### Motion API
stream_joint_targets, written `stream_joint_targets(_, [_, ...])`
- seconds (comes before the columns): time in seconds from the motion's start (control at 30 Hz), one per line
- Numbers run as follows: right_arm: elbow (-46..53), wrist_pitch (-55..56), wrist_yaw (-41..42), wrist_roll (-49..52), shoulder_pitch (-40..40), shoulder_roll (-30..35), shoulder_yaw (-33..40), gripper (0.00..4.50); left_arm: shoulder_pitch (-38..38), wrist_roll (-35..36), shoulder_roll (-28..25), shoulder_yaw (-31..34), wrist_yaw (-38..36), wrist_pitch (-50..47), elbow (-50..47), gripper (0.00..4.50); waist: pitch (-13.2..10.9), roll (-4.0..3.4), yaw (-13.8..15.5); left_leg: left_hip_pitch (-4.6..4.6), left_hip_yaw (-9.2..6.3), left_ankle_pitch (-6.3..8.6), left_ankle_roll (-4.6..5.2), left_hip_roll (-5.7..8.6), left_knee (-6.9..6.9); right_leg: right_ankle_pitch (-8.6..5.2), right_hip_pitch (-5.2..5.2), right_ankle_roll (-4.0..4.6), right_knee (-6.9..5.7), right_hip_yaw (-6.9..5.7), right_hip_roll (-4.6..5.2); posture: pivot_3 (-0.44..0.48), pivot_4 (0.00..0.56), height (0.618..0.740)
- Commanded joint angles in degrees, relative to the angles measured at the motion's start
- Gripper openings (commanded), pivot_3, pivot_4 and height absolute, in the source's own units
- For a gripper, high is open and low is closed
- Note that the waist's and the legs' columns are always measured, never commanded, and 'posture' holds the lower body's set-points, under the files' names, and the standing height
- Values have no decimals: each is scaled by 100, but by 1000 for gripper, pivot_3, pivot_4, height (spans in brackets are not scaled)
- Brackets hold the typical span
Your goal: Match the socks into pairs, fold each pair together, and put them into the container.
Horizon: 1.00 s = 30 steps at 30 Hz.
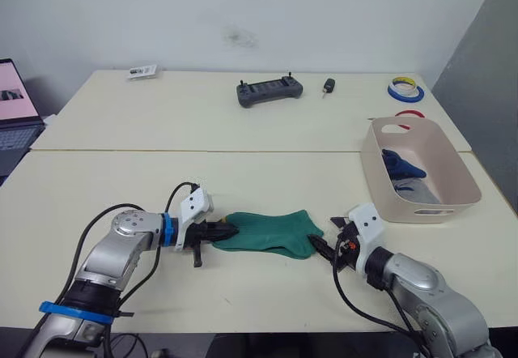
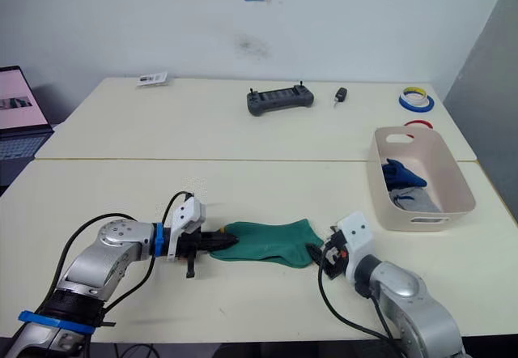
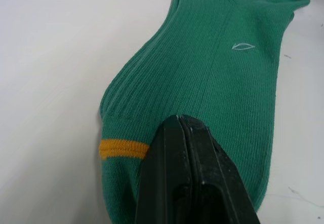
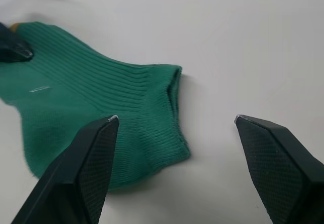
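Cream tabletop (image 1: 267, 293), green socks (image 1: 271, 232) stretched between two grippers.

Left gripper (image 1: 225, 231) lies low along the table with fingers clamped on the toe end, by the yellow band; right gripper (image 1: 328, 249), also low and pointing inward, stands spread wide at the cuff, one finger over the fabric, nothing gripped. Container (image 1: 453, 172) sits well apart to the right, holding blue and grey socks. Risk: if the right fingers close off-centre they may catch a single layer, so the stacked pair would separate when folded.
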<state>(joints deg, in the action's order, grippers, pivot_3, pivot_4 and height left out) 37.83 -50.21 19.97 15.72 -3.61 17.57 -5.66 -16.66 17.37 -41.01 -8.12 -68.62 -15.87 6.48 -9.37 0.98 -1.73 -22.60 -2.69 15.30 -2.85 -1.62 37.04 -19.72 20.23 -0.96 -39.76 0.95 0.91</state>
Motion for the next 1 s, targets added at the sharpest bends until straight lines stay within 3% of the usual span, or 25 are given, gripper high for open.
stream_joint_targets(0.03, [-52, -69, -213, -66, 54, -54, -70, 3916, 49, -198, 51, -139, -30, 82, 137, 11, 0, 0, 1, -1, 0, 0, 0, 1, 0, 0, 0, 0, 0, 0, 0, 0, 150, 740])
stream_joint_targets(0.17, [-206, -241, -285, -163, 77, -32, -456, 3916, 36, -230, 96, -172, -7, 41, 89, 11, 8, 0, -1, 2, 0, 0, 0, 0, 0, 0, -1, 0, 0, 0, 0, 0, 150, 740])
stream_joint_targets(0.23, [-224, -225, -306, -255, 106, 28, -675, 3559, 23, -238, 126, -178, 15, -16, 38, 0, 11, 0, -4, 6, 0, 0, 0, 0, 0, 0, -4, 0, 0, 1, -1, 0, 150, 740])
stream_joint_targets(0.37, [-276, -250, -367, -331, 121, -33, -975, 2309, -39, -246, 169, -203, 51, -126, -28, 0, 14, 1, -10, 7, -1, 0, 1, -2, -1, 0, -4, 0, 0, 1, -8, 0, 150, 740])
stream_joint_targets(0.57, [-189, -188, -344, -263, 160, -49, -855, 97, -27, -256, 189, -205, 86, -232, -133, 0, 15, 1, -9, 7, -2, 0, 1, -2, -1, 0, -4, 0, -1, 1, -10, 0, 150, 740])
stream_joint_targets(1.0, [-117, 47, 352, -32, 664, 841, -72, 41, -119, -218, 370, -212, 234, -485, -549, 0, 13, 1, 7, -5, -3, 0, 1, 3, 1, 0, -2, 0, 3, -3, -11, 0, 150, 740])
